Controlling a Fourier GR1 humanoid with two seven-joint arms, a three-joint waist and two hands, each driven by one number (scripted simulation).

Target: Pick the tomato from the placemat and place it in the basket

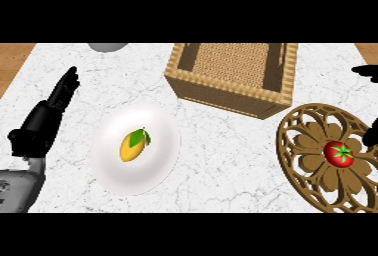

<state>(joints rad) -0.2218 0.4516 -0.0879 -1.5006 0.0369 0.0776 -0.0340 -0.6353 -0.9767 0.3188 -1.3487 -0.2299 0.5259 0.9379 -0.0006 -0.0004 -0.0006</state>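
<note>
A red tomato [340, 154] with a green stalk lies on a round brown openwork placemat [306, 131] at the right of the counter. A woven basket [193, 90] stands at the back middle, and what shows of its inside holds nothing. Only parts of my right hand [371, 137] show at the right edge, just right of the tomato. One dark part [366, 73] is farther back and spread well away from the rest, and nothing is held. My left hand [43, 120] rests at the far left with its fingers straight, pointing away.
A white plate [111, 165] lies left of centre, holding a yellow fruit [132, 146] with green leaves. A grey rounded object [109, 46] sits at the back edge. Wooden floor shows beyond the counter's far corners.
</note>
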